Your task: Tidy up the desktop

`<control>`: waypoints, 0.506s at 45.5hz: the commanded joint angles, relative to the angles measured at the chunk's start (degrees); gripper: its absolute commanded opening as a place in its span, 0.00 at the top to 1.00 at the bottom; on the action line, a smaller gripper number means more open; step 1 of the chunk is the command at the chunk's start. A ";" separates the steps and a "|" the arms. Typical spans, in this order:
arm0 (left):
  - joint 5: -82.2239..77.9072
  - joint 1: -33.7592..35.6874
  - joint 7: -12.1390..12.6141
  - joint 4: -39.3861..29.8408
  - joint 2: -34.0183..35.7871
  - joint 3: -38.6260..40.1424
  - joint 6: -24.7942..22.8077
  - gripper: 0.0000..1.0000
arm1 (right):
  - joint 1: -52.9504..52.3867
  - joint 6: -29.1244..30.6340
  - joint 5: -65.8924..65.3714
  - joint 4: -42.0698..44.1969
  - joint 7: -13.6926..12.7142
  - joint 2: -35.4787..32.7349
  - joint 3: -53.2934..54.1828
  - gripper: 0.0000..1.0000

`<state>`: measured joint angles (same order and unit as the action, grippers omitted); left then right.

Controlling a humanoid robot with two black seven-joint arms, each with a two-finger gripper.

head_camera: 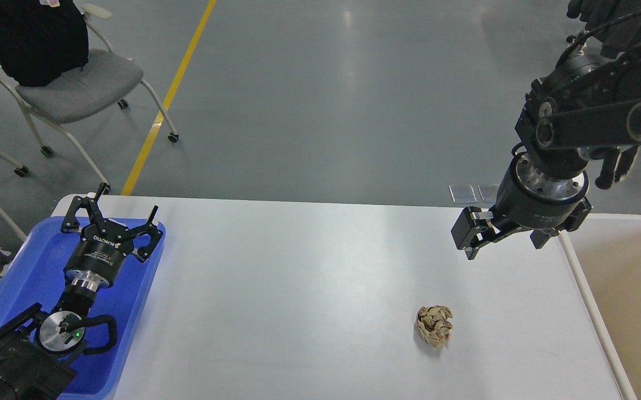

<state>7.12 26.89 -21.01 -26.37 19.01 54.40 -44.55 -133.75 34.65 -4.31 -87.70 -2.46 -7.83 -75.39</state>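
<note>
Head view puts the crumpled tan paper ball (pixel 435 326) on the glossy white desktop (pixel 298 289) nearer my right gripper (pixel 473 236), below-left of it. Its 2 fingers seemingly sit wide apart, empty; my left gripper (pixel 112 214), spread, hangs over the blue plastic tray (pixel 31 261).

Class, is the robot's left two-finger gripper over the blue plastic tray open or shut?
Open: the left gripper has its two black fingers spread wide apart above the blue plastic tray, holding nothing.

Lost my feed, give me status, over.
Left claw open over blue tray. Right claw empty, open. Paper ball alone on desktop. Nothing blocking it.
</note>
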 commanded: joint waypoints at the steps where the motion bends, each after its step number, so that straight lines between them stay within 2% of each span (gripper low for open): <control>1: 0.00 0.00 0.01 0.00 -0.02 0.00 -0.01 0.01 | -0.02 0.33 0.00 -0.02 0.00 0.01 0.07 0.00; 23: 0.00 0.00 0.09 0.00 0.06 0.00 -0.01 0.01 | 1.74 -0.02 0.44 0.68 0.00 1.77 0.60 0.00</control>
<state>7.12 26.89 -20.98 -26.37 18.99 54.40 -44.56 -133.17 34.88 -4.32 -87.50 -2.47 -7.37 -75.15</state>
